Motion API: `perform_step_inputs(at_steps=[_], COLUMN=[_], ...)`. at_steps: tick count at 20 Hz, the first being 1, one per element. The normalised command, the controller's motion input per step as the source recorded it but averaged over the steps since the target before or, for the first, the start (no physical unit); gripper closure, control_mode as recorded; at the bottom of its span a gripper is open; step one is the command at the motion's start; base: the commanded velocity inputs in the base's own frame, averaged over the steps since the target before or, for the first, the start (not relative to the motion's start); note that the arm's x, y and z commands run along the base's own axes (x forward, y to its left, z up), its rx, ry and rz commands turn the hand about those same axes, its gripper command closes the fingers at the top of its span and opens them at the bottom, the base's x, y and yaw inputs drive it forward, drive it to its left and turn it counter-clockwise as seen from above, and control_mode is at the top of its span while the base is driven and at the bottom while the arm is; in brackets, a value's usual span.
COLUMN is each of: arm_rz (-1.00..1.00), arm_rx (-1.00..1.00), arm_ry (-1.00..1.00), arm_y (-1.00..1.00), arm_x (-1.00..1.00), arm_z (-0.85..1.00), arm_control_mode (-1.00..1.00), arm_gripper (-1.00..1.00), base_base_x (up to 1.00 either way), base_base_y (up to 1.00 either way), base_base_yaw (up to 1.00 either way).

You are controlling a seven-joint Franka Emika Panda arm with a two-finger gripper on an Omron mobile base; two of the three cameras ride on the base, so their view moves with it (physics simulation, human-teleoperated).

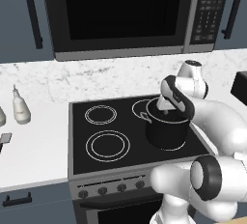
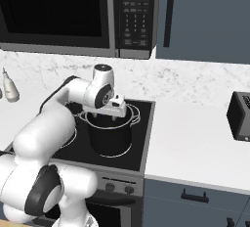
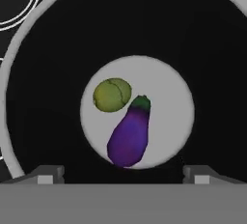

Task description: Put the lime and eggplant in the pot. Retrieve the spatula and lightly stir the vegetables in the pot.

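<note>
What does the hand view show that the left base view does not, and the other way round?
Hand view alone: the lime and the eggplant lying side by side on the pale floor of the pot, and the gripper with its fingers spread wide, holding nothing.

Left base view alone: the arm bent over the stove, the microwave above, a white bottle on the counter to the left, and the front burners.

Shared: the pot, its silvery rim, and the black cooktop around it.

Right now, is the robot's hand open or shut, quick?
Gripper: open, fingers wide apart, holding nothing, above the pot.
</note>
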Motion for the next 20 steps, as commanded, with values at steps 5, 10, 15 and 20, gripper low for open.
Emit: perform_step_inputs(at_steps=[5, 10, 15, 20], arm_rz=[0.00, 0.00, 0.06, 0.06], arm_rx=[0.00, 0.00, 0.00, -0.04], arm_ry=[-0.06, -0.20, -0.10, 0.02], arm_y=[0.00, 0.00, 0.26, 0.37], arm_x=[-0.65, -0.95, -0.98, -0.62], arm_z=[0.58, 0.68, 0.43, 0.06], arm_control_mode=[-1.00, -1.00, -1.00, -1.00], arm_gripper=[-1.00, -1.00, -1.00, -1.00], base_base_x=[0.00, 0.00, 0.00, 0.00], base_base_y=[0.00, 0.00, 0.00, 0.00], base_base_yaw=[0.00, 0.00, 0.00, 0.00])
